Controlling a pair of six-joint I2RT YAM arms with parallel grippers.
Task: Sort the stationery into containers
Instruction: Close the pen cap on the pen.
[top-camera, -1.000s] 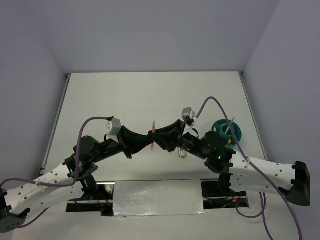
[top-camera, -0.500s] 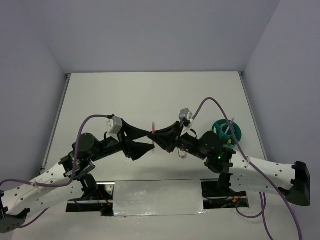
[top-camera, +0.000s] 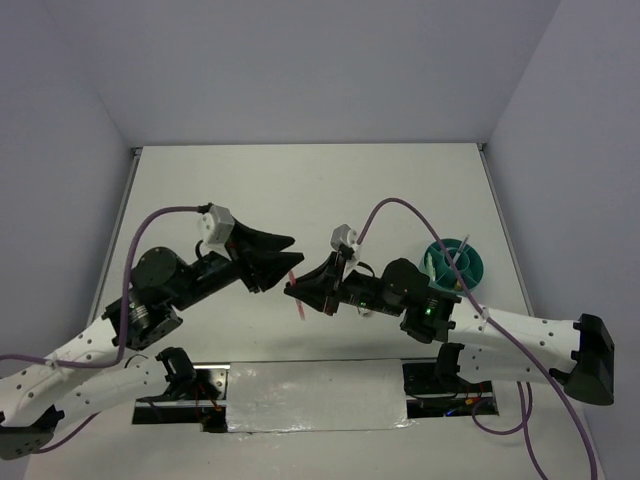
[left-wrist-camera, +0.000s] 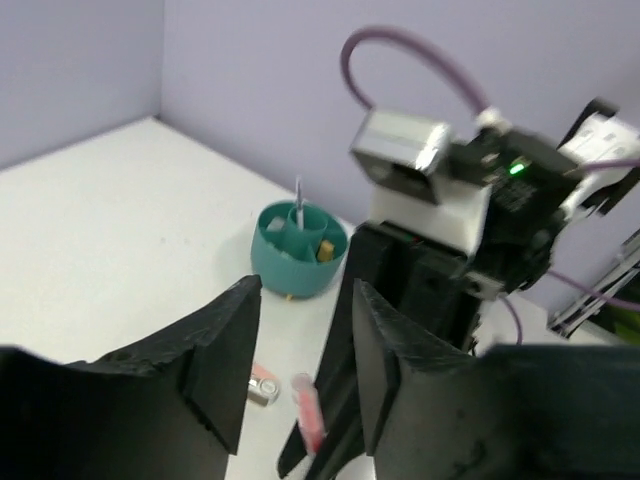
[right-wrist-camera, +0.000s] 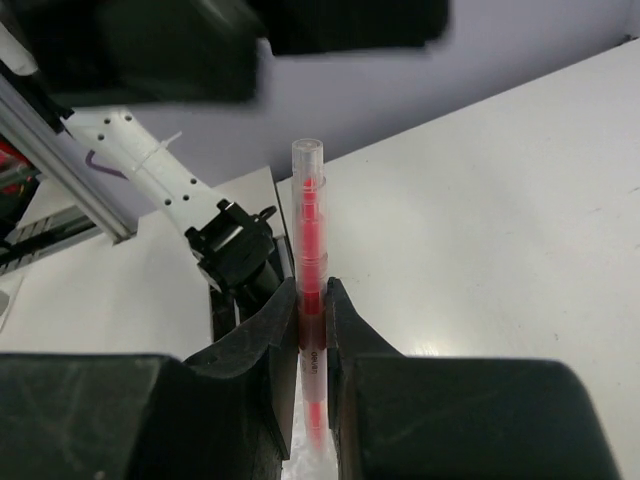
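Pink-red inside clear plastic, the pen (right-wrist-camera: 309, 220) stands upright between the black fingers of the right gripper (right-wrist-camera: 311, 305). We see those jaws clamped tight on the pen's lower half, with most of its length sticking out past the fingertips. From above, the pen (top-camera: 297, 296) hangs over the white counter (top-camera: 300, 190), about midway between the left and right edges and closer to the near edge than the far one.

The left gripper (left-wrist-camera: 303, 300) faces it from the left, just beside it but not touching. Its jaws are partly open and hold nothing.

The teal cup (top-camera: 472, 270) sits near the right edge of the counter, well apart from the held pen. In the left wrist view we see a thin grey pen (left-wrist-camera: 298, 196) standing in one of its compartments and a yellow-brown block (left-wrist-camera: 325, 250) in another. A small pink and white piece (left-wrist-camera: 263, 385) lies on the counter near the cup's base; we cannot tell what it is.
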